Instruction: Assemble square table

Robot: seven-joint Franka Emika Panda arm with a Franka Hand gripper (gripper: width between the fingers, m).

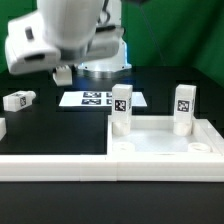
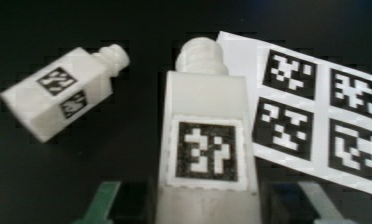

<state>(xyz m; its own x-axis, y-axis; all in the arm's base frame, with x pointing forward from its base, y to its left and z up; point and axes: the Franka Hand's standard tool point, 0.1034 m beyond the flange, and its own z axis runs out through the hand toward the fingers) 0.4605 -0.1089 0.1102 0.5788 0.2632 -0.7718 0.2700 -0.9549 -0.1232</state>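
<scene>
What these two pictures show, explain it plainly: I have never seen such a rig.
The white machine is a robot arm assembling a small table. One picture comes from a camera off the arm, the other from a camera on its wrist, looking past the gripper. On the black surface sit the square table top, with two upright legs at its far corners, a loose leg lying flat, and the marker board, a flat sheet of printed tags. The gripper appears shut on a fourth leg.

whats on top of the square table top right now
One leg and a second leg stand upright along the far edge of the table top. Their bottom ends, and any holes under them, are covered.
</scene>
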